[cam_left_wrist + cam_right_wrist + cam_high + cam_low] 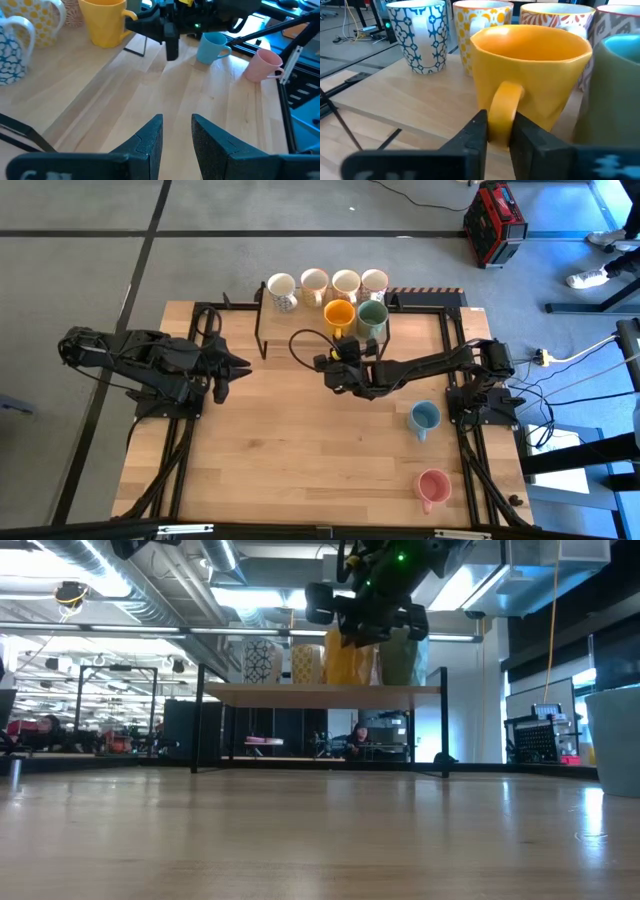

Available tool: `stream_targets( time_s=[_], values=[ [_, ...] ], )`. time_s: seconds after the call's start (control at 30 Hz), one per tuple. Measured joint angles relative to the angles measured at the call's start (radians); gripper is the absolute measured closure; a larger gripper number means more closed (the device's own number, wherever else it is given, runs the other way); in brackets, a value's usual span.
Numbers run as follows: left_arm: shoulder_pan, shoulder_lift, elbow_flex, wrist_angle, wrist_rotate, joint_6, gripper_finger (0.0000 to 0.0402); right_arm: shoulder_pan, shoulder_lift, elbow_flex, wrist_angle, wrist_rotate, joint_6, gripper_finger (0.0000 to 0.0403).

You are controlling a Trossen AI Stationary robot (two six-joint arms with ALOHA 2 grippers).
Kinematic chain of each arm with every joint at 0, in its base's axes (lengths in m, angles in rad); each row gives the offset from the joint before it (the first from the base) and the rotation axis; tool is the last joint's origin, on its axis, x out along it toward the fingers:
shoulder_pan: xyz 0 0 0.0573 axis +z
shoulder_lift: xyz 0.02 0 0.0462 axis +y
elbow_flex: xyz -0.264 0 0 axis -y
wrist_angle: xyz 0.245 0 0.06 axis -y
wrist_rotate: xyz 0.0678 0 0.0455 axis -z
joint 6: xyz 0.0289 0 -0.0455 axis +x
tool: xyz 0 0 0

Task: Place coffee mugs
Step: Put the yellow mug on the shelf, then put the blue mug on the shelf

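The right gripper (pixel 498 131) is up at the little shelf (pixel 262 330) at the back of the table (pixel 300 470). Its two fingers are closed on the handle of the orange mug (pixel 532 70), one on each side. The orange mug sits on the shelf, in the front row, right beside the green mug (pixel 372 317). Behind them stand four pale mugs (pixel 328 284) in a line, each with a different pattern: blue shapes, yellow spots, orange marks and grey marks.

The left gripper (pixel 176 137) waits over the left side of the table with its fingers a little apart and nothing in them.

Two mugs are not on the shelf yet. The blue mug (pixel 424 418) and the pink mug (pixel 432 488) stand on the table on the right side, well apart from the shelf.

These mugs look hard and smooth, so they will likely be a bit heavy and slippery, and could chip or break if dropped or bumped. The handle looks like the best place to hold, as the fingers fit around it. A mug held by its handle may tip, so slow moves seem wise. The mugs on the shelf stand close together, and a bump could knock one.

No words or brand names can be read on any mug.
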Motion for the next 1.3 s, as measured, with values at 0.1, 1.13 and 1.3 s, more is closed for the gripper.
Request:
stream_targets(
  time_s=[0.1,1.13,1.3],
  values=[
    [0.0,0.0,0.0,0.0,0.025,0.0,0.0305,0.0,0.0,0.0,0.0,0.01,0.0,0.0323],
    [0.0,0.0,0.0,0.005,0.052,0.05,0.0305,-0.006,-0.004,0.117,-0.17,-0.046,-0.052,0.0244],
    [0.0,0.0,0.0,0.009,0.052,0.05,0.0305,-0.005,-0.03,0.118,-0.169,-0.051,-0.054,0.0244]
  ],
)
